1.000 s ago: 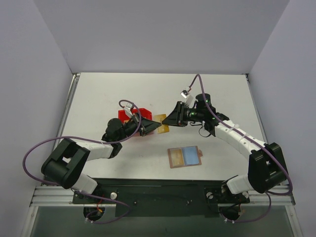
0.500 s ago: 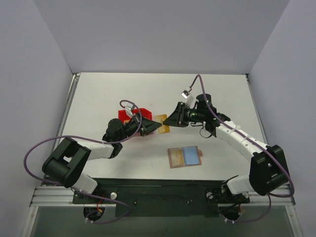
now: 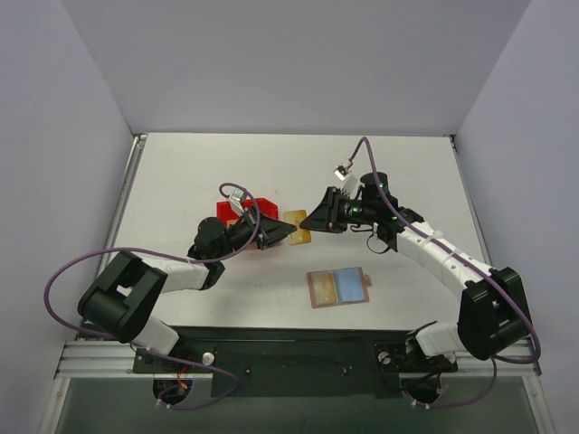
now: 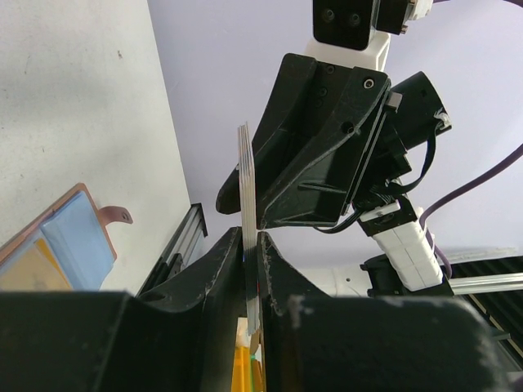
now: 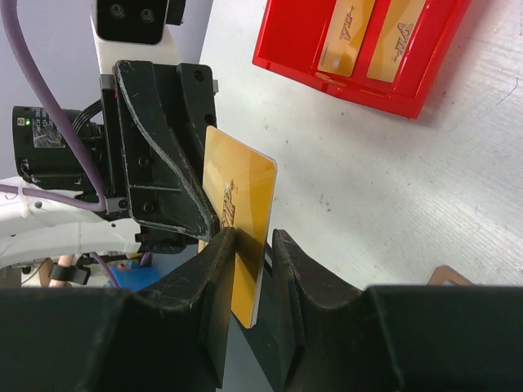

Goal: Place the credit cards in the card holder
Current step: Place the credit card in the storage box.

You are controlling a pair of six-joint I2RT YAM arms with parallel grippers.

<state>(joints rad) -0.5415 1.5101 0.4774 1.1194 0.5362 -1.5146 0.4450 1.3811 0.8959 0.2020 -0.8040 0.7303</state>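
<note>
My left gripper (image 3: 282, 231) is shut on a thin stack of gold credit cards (image 3: 297, 226) and holds it on edge above the table. The stack shows edge-on in the left wrist view (image 4: 244, 180), clamped between the left fingers. My right gripper (image 3: 308, 221) faces it from the right. In the right wrist view its jaws straddle the free end of the cards (image 5: 241, 188): one finger touches, and a gap shows at the other. The card holder (image 3: 338, 287) lies open on the table in front, tan and light blue inside, and also shows in the left wrist view (image 4: 57, 245).
A red plastic bin (image 3: 231, 211) stands behind the left gripper. In the right wrist view the bin (image 5: 327, 77) holds two more gold cards (image 5: 351, 33). Grey walls close in the table at the back and sides.
The right arm has shifted only slightly. The cards stay between the two grippers, and the card holder has not moved.
</note>
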